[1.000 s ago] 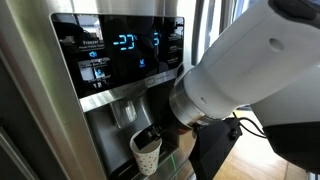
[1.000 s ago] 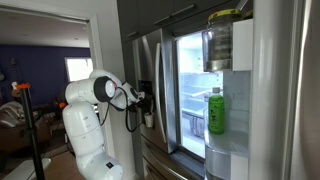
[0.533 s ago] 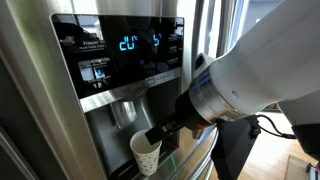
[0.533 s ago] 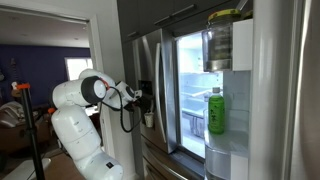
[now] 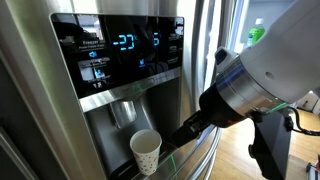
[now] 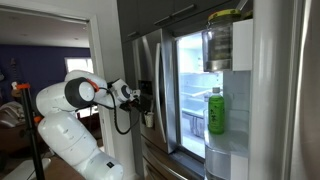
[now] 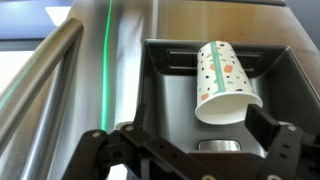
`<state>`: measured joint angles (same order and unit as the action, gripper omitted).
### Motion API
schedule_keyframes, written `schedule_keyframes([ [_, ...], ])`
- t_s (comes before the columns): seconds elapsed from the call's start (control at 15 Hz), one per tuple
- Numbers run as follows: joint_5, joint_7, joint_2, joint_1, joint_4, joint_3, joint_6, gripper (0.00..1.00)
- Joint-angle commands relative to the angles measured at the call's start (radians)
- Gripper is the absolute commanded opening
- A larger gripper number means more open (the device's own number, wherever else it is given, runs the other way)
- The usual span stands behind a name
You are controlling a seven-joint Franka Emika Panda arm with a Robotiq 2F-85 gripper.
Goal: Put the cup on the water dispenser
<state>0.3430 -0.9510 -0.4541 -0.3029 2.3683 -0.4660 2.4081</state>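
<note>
Stainless fridge door (image 5: pixel 40 100) is filling the background as the cup (image 5: pixel 146 152) is standing upright in the water dispenser (image 5: pixel 103 125), the claw (image 7: pixel 195 130) hanging spread and empty just beside it, so placing is looking done, only backing off remaining.

A home kitchen: a stainless-steel fridge (image 6: pixel 150 55) with a water dispenser (image 5: pixel 110 135) in its door, a green bottle (image 6: pixel 215 112) (shelved inside the open side), a purple-walled room (image 6: pixel 40 55) beside it

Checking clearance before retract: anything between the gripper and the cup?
Nothing. In the wrist view only the bare grey recess of the water dispenser shows between the open gripper and the cup, which stands apart from both fingers.
</note>
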Motion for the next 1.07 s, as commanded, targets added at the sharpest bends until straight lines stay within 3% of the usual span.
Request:
schedule_keyframes([
  [0.0, -0.107, 0.046, -0.100, -0.004, 0.057, 0.019, -0.047, 1.00],
  [0.07, -0.073, 0.046, -0.042, 0.024, 0.016, -0.014, -0.023, 1.00],
  [0.67, -0.100, 0.047, -0.081, 0.026, 0.035, -0.007, -0.034, 1.00],
  [1.0, -0.183, 0.170, -0.188, -0.029, 0.102, 0.062, -0.048, 1.00],
])
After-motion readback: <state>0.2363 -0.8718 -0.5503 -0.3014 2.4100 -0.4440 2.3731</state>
